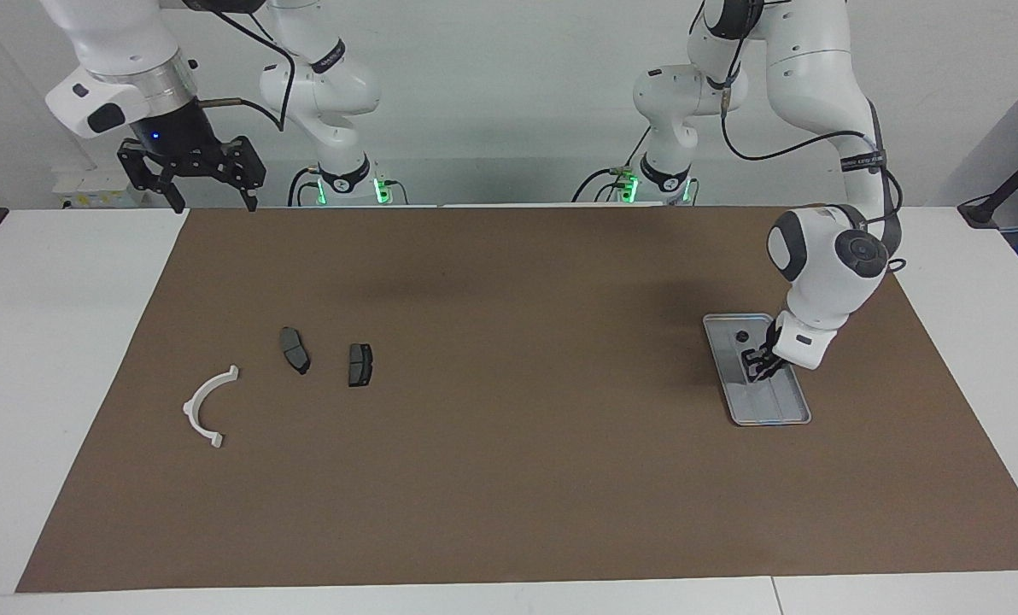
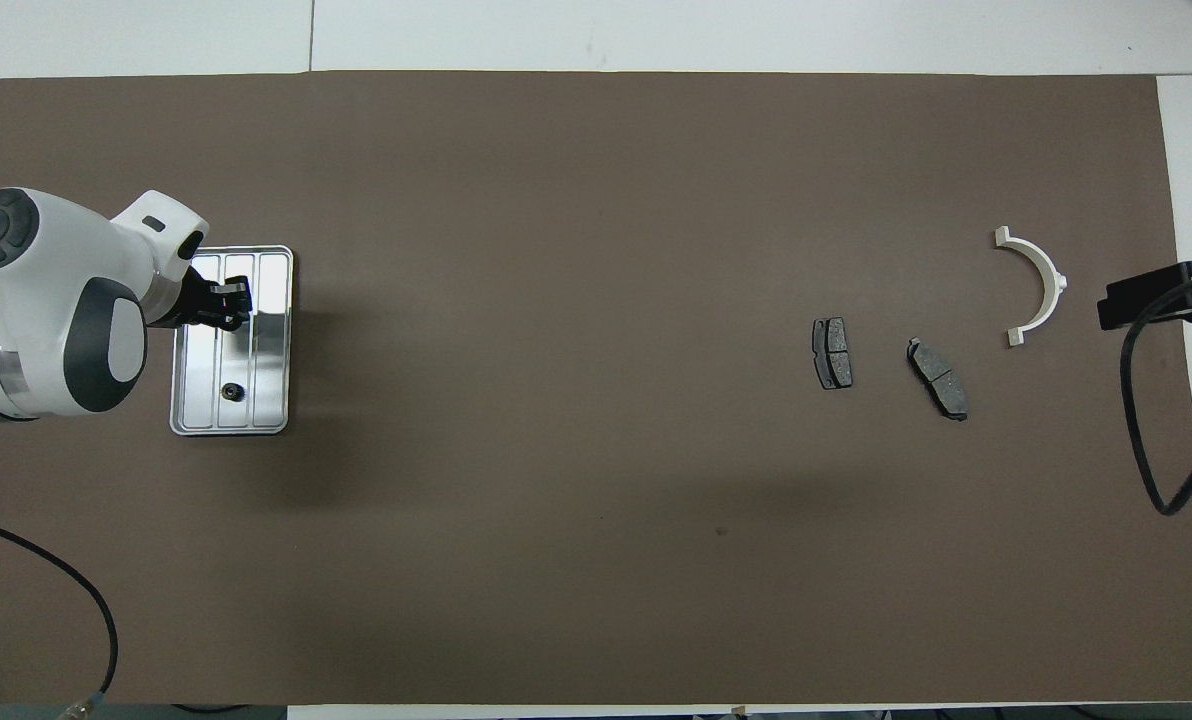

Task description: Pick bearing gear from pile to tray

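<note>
We see the left gripper (image 1: 760, 362) low over the middle of the tray (image 1: 795, 417), its fingers nearly together; whether it pinches a gear we cannot tell. One black gear (image 1: 740, 336) lies in the tray at about 11 o'clock from that claw in the facing view. The right gripper (image 1: 210, 201) waits raised, fingers spread. We can read no writing anywhere.

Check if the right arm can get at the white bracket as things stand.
Probably yes. The right gripper hangs open and raised at its own end of the table, and the white bracket lies alone on the mat at that end, apart from both brake pads, nothing over it.
</note>
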You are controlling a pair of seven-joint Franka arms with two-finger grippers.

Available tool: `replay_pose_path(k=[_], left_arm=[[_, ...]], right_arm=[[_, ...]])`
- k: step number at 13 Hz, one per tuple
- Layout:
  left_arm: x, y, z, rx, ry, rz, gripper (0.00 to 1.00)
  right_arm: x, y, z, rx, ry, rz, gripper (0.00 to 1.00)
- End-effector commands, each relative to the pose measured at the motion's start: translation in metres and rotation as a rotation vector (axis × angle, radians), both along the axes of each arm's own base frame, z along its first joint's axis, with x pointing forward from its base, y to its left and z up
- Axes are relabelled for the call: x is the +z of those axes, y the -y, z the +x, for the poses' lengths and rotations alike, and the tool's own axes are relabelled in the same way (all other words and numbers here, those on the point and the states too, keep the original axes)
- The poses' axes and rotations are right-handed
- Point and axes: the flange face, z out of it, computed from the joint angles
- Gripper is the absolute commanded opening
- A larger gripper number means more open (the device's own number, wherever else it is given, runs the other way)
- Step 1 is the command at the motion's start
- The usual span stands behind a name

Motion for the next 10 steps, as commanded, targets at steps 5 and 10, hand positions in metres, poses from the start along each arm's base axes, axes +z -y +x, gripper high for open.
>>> replay_pose_path(k=[5, 10], left_arm=[[-0.017, -0.003, -0.011, -0.010, 0.037, -0.012, 0.60], [0.043, -0.006, -0.002, -0.007, 0.001, -0.007, 1.00]], right_arm=[[0.000, -0.001, -0.008, -0.026, 0.006, 0.077, 1.00], [0.000, 0.001, -0.008, -0.030, 0.003, 0.079, 1.00]])
